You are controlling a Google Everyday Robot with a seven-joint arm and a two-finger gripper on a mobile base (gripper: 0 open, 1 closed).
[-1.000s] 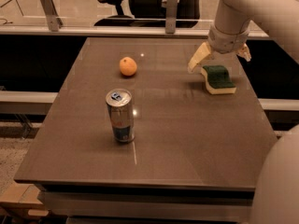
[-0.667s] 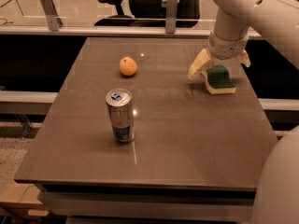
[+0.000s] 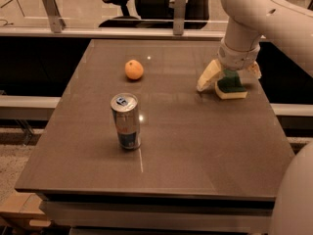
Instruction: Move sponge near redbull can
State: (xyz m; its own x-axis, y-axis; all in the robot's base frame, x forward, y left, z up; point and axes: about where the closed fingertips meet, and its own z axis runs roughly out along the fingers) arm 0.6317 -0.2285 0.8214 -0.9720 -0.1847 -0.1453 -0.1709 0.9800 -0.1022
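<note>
The sponge (image 3: pixel 232 89), dark green top over pale yellow foam, lies flat on the table (image 3: pixel 195 146) at the far right. My gripper (image 3: pixel 229 80) is directly over it, low, with its pale fingers (image 3: pixel 207 77) spread open on either side of the sponge. The wrist hides part of the sponge's back. The redbull can (image 3: pixel 126 121), silver and blue with a pull-tab top, stands upright left of the table's centre, well away from the sponge and the gripper.
A round orange fruit (image 3: pixel 134 69) sits on the far left part of the table, behind the can. The table's right edge is close to the sponge. A railing and an office chair (image 3: pixel 122 6) stand beyond the far edge.
My gripper has come down lower over the sponge, with the fingers now straddling it. The sponge, the can and the orange have not moved.
</note>
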